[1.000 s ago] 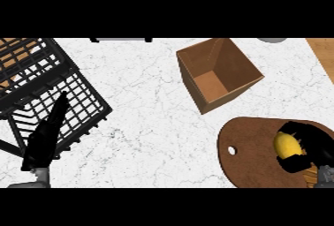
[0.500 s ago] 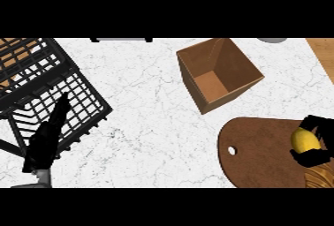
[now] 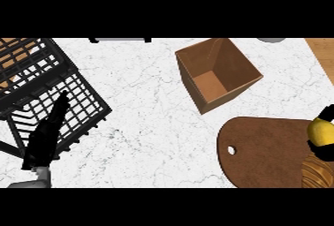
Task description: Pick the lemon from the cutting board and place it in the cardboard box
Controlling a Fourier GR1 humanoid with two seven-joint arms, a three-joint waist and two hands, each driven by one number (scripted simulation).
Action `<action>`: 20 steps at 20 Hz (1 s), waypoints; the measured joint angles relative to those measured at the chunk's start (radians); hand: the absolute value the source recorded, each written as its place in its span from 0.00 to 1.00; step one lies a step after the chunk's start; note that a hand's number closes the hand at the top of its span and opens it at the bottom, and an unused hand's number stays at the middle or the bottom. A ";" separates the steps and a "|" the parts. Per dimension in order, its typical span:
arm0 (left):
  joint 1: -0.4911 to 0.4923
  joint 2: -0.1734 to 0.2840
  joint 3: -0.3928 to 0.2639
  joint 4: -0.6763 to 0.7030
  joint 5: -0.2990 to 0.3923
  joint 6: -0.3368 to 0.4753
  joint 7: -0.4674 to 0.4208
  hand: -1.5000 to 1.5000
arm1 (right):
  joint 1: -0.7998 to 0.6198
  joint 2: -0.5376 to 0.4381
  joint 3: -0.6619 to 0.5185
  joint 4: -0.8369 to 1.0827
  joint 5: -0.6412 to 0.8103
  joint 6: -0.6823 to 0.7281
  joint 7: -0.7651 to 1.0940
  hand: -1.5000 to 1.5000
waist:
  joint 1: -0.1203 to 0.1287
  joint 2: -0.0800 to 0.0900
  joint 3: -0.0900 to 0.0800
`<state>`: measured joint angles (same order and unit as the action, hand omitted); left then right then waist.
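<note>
At the right edge of the head view my right hand [image 3: 324,149] is curled round the yellow lemon [image 3: 318,129], over the right part of the brown cutting board [image 3: 264,154]. Most of that hand is cut off by the view's edge. The open cardboard box [image 3: 218,73] stands up and to the left of the board, tilted at an angle, with nothing seen inside. My left hand [image 3: 44,139] shows at the lower left with straight fingers pointing up, resting in front of a black wire rack.
A black wire rack [image 3: 46,88] fills the upper left. A wooden surface [image 3: 323,48] shows at the top right corner. A woven brown object [image 3: 318,174] lies at the board's lower right. White marble counter [image 3: 150,132] lies between the rack and the board.
My right hand with the lemon has shifted right and slightly up, toward the view's edge. The left hand has stayed where it was.
</note>
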<state>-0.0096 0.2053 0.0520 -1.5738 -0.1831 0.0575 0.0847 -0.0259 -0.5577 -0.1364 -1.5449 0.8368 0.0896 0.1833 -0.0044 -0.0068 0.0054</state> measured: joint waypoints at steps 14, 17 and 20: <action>0.006 -0.009 0.000 -0.014 -0.006 -0.010 0.003 0.50 | -0.222 0.097 -0.063 -0.285 -0.345 0.114 0.001 1.00 | 0.006 0.001 -0.001; 0.004 -0.015 -0.002 -0.016 -0.016 -0.010 0.009 0.50 | -0.312 0.121 -0.027 -0.289 -0.341 0.133 0.083 1.00 | 0.010 0.002 -0.001; 0.004 -0.013 0.001 -0.024 -0.014 -0.021 0.032 0.50 | -0.397 0.155 0.026 -0.257 -0.303 0.131 0.153 1.00 | 0.013 0.004 -0.003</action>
<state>-0.0055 0.1927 0.0525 -1.5979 -0.1975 0.0367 0.1166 -0.4228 -0.4027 -0.1104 -1.8019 0.5335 0.2203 0.3362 0.0084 -0.0025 0.0025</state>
